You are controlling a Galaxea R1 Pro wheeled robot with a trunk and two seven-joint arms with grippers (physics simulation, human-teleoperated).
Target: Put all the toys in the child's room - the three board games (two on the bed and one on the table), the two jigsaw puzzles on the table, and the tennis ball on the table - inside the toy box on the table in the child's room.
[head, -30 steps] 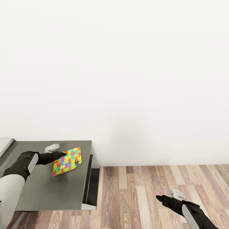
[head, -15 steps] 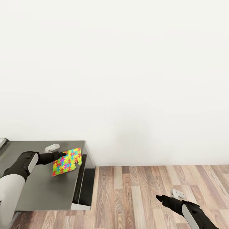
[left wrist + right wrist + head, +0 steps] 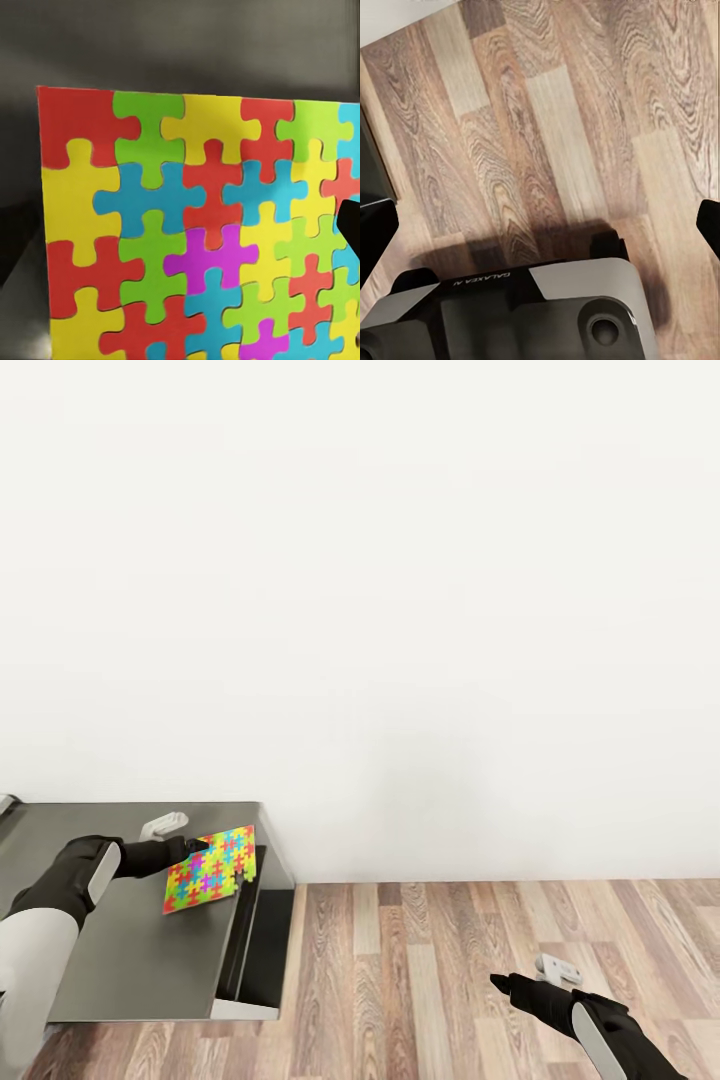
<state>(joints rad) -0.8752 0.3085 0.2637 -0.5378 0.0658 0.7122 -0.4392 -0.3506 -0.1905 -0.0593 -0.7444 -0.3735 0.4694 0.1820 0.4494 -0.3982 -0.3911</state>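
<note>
The left gripper [image 3: 197, 847], black-fingered at the end of a black forearm, is clamped on one edge of a thin flat jigsaw puzzle slab [image 3: 211, 869] covered in yellow, red, green, blue and magenta interlocking pieces. In the head view the slab juts out from the fingers away from the arm, tilted, carried above the far corner of the lower dark-grey table section [image 3: 120, 950]; whether it touches the top I cannot tell. In the left wrist view the puzzle [image 3: 195, 232] spreads across the picture with the dark table top behind it, and a black fingertip [image 3: 351, 225] overlaps one edge.

The right gripper [image 3: 497, 984] hangs low over the wood-plank floor [image 3: 450, 960], well apart from the table. Its two dark fingertips sit at opposite edges of the right wrist view with bare planks between, so it is spread wide and carries nothing. That view also takes in part of the robot's grey base [image 3: 510, 315].

The puzzle's broad face lies roughly along the table's length. As a judgement, the toy box must lie off to the robot's left, so the left arm, already loaded, is the one to deliver, once the base brings the bin within reach.

A plain white wall [image 3: 400, 610] rises behind the table and floor.
</note>
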